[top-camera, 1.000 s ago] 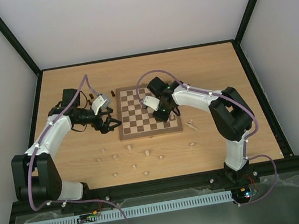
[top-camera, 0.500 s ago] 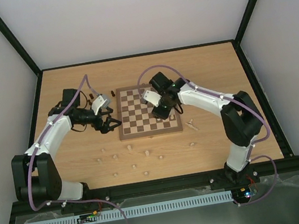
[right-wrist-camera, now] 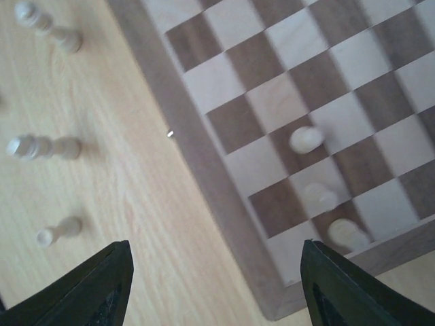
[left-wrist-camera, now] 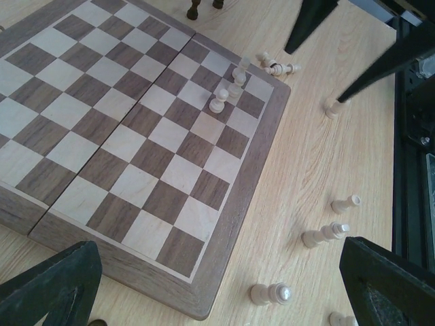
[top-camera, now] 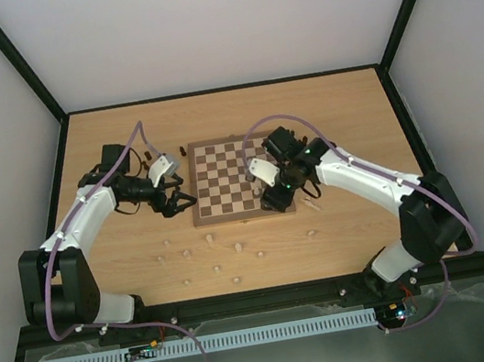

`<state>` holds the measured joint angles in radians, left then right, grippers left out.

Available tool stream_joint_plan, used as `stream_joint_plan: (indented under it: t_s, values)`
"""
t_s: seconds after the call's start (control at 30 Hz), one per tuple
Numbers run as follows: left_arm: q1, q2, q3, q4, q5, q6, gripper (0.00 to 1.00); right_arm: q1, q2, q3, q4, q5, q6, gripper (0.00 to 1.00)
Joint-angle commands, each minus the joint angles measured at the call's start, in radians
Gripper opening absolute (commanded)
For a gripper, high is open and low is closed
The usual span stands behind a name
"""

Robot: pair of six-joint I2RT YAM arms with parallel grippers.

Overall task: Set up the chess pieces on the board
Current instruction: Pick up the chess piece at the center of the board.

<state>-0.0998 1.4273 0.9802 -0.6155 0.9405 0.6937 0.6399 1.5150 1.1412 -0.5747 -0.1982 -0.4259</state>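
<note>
The board (top-camera: pixel 244 215) lies mid-table between both arms. Three pale chess pieces (right-wrist-camera: pixel 306 139) stand in a line on its squares near the right-hand near corner; in the left wrist view they show as a small cluster (left-wrist-camera: pixel 219 102). My right gripper (top-camera: pixel 275 199) hovers over that corner of the board (right-wrist-camera: pixel 204 146), and in its wrist view it (right-wrist-camera: pixel 217 272) is open with nothing between the fingers. My left gripper (top-camera: pixel 180 199) hangs at the board's left edge, wide open and empty (left-wrist-camera: pixel 221 272), above the board's corner (left-wrist-camera: pixel 204 299).
Several pale pieces (top-camera: pixel 210 239) lie scattered on the tabletop in front of the board, all upright (left-wrist-camera: pixel 270 293). More pale ones (right-wrist-camera: pixel 37 146) rest beside the board's rim. Dark pieces (top-camera: pixel 183 150) stand to the left of the board's far left corner. A black frame rims the table.
The right arm has swung from over the board's right half toward its near right corner, and its jaws have opened. The left arm has not moved.
</note>
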Motion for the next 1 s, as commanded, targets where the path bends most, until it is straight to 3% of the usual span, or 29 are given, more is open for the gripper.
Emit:
stream_joint_plan:
  t_s: [0.0, 0.4, 0.97]
  values:
    - [0.003, 0.000, 0.002, -0.028, 0.006, 0.021, 0.99, 0.045, -0.062, -0.088, -0.078, -0.046, -0.018, 0.68]
    - [0.003, 0.004, -0.001, 0.003, 0.005, -0.006, 0.99, 0.209, -0.123, -0.242, -0.056, -0.050, -0.046, 0.64]
    - [0.003, 0.013, -0.009, 0.005, 0.008, 0.000, 0.99, 0.345, 0.000, -0.219, 0.006, -0.035, -0.033, 0.49]
